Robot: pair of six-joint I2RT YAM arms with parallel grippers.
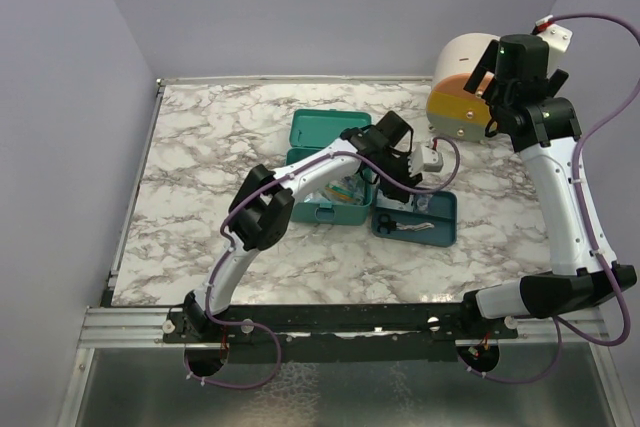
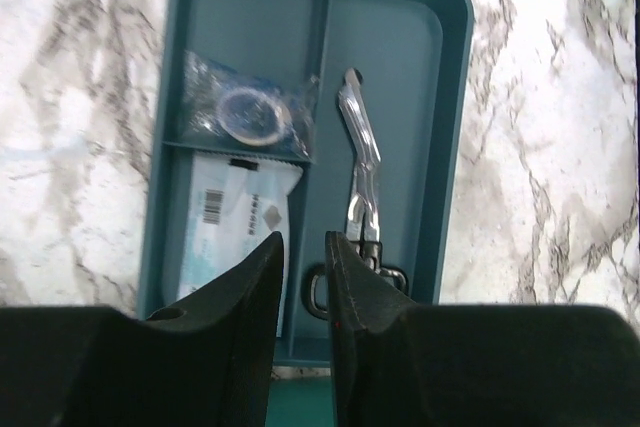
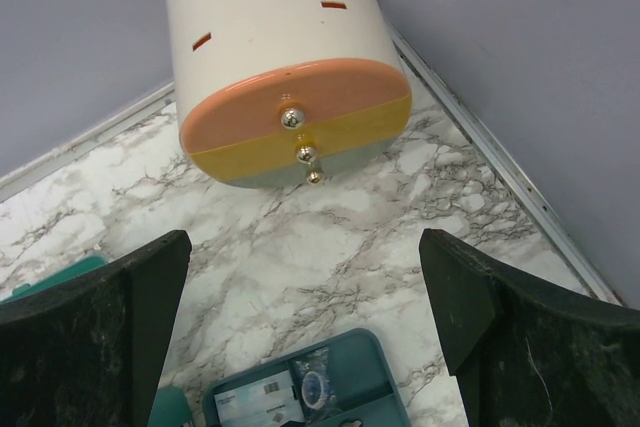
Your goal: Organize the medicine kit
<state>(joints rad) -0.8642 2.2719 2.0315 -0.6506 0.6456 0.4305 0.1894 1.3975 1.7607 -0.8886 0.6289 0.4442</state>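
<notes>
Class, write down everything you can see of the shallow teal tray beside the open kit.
The shallow teal tray looks plastic: rectangular, rounded corners, low rim. It lies flat on the marble table, right of the medicine kit. Ridges split it into three compartments: scissors in the long one, a clear packet and a white printed packet in the two shorter ones. The left gripper hovers over one end.

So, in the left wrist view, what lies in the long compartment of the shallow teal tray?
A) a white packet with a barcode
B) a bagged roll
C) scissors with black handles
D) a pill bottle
C: the scissors lie alone in the long compartment of the tray; the bagged roll and the barcode packet sit in the two smaller ones across the divider.
</notes>
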